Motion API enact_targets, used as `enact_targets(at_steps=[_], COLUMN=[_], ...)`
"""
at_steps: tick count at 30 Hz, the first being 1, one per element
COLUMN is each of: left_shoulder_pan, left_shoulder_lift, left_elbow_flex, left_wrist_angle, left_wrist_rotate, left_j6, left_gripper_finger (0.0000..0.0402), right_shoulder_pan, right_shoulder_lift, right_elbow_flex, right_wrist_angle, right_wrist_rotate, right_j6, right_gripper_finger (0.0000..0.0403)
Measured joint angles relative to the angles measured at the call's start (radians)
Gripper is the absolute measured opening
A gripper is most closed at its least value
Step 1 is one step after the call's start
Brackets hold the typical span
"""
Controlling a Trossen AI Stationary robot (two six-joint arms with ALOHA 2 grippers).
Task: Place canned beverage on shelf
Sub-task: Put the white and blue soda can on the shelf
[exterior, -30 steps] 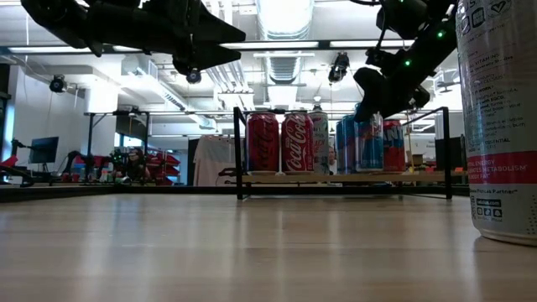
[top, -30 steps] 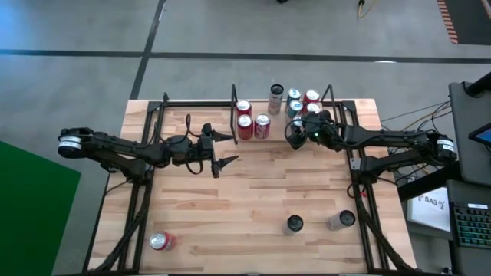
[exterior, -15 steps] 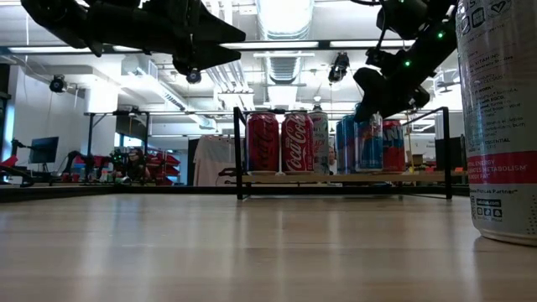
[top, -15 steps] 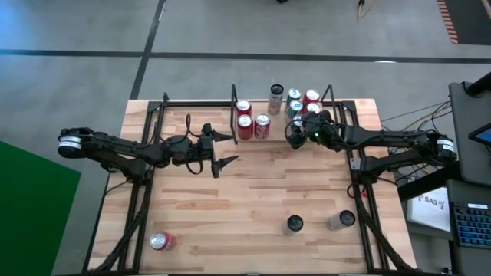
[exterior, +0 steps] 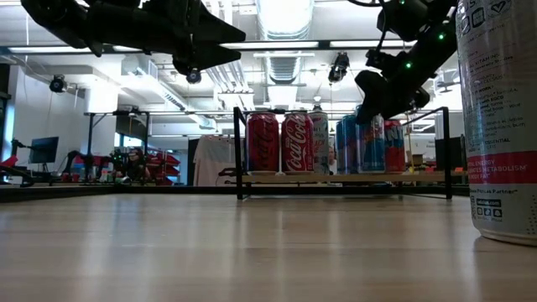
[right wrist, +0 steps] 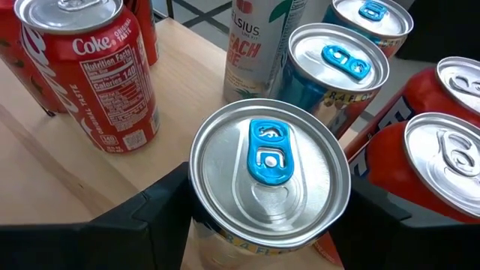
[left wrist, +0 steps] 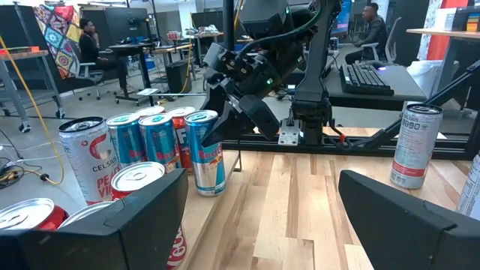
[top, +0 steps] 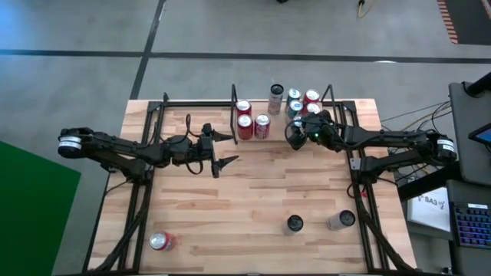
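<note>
I see my right gripper (top: pixel 294 135) upper right of centre, fingers loosely straddling a blue-tabbed can (right wrist: pixel 268 176) standing on the shelf (exterior: pixel 344 177). My left gripper (top: pixel 222 149) waits mid-left, fingers wide, empty.

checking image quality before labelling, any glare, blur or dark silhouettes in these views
Low view: ceiling lights behind turn both arms into dark silhouettes, and the tall can at the picture's right edge is cropped. Right wrist view: the blue-tab can top is sharp with soft glare, while the right hand is dark. Left wrist view: the left hand is a dark mass. High view: evenly lit.
</note>
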Motion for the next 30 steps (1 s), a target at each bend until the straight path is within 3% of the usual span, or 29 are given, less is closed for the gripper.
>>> enact_targets(at_steps=[30], left_shoulder_pan=[0.000], left_shoulder_lift=[0.000], left_elbow_flex=[0.000], left_wrist_angle=[0.000], left_wrist_rotate=[0.000], left_j6=[0.000], left_gripper_finger=[0.0331], right_shoulder_pan=[0.000], right_shoulder_lift=[0.000], right_elbow_flex=[-0.009], right_wrist_angle=[0.008], right_wrist_rotate=[-0.002], right_j6=[-0.002], right_gripper_finger=[0.0254])
